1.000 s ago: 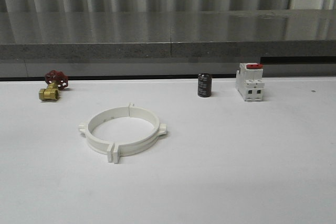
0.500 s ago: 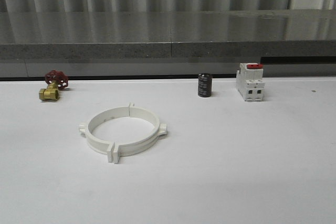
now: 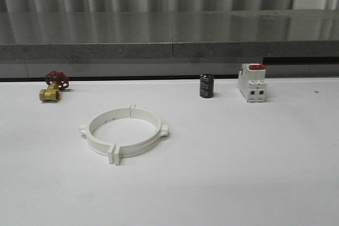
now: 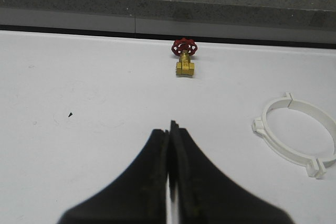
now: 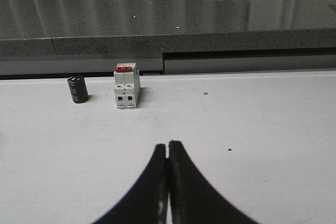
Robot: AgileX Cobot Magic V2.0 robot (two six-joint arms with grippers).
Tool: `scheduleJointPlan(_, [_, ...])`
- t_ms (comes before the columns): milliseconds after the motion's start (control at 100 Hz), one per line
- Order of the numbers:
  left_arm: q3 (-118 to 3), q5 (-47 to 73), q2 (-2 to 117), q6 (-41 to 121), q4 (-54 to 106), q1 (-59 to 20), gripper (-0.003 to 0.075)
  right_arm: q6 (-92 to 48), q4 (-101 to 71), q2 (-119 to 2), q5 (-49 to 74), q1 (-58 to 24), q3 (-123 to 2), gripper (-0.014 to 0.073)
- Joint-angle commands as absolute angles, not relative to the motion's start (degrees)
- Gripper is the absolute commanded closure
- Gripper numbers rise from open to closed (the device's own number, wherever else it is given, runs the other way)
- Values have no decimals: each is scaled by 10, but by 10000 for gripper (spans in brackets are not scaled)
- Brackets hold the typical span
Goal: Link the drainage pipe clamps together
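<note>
The two white drainage pipe clamps (image 3: 124, 133) lie flat on the white table, left of centre, their end tabs meeting so that they form one wide ring. The same ring (image 4: 299, 136) appears in the left wrist view, off to one side of my left gripper (image 4: 170, 128), which is shut with nothing between its black fingers and stays well clear of the ring. My right gripper (image 5: 168, 145) is shut too, empty, above bare table some way in front of the breaker.
A brass valve with a red handwheel (image 3: 53, 86) sits at the back left. A black capacitor (image 3: 206, 86) and a white breaker with a red switch (image 3: 252, 82) stand at the back right. A grey ledge (image 3: 169, 46) runs behind the table.
</note>
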State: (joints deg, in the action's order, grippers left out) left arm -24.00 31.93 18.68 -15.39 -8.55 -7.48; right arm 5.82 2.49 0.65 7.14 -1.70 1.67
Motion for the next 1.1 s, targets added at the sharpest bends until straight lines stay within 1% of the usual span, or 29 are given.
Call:
scheduleJointPlan(0, [-255,276,190,-155,-87,-74,741,54,31,17,22,-17,5,661])
scheduleJointPlan(300, [-255,276,190,-155,-87,-74,741,54,31,17,22,-17,5,661])
scheduleJointPlan(430, [-235,269,188,-155,-88,-74,741,54,31,17,22,-17,5,661])
scheduleJointPlan(600, [-190,134,160,-155,-80,-73,741,54,31,17,22,-17,5,661])
scheduleJointPlan(700, [-139,34,131,-155,-77,-73,741,54,31,17,22,-17,5,661])
scheduleJointPlan(770, [-104,-6,105,-155,-77,-73,741,54,31,17,22,-17,5,661])
scheduleJointPlan(850, [-71,-26,74,-155,-77,-73,741,54,31,17,22,-17,5,661])
scheduleJointPlan(1090, [5,-25,-14,-155,-77,-57,741,54,31,17,22,-17,5,661])
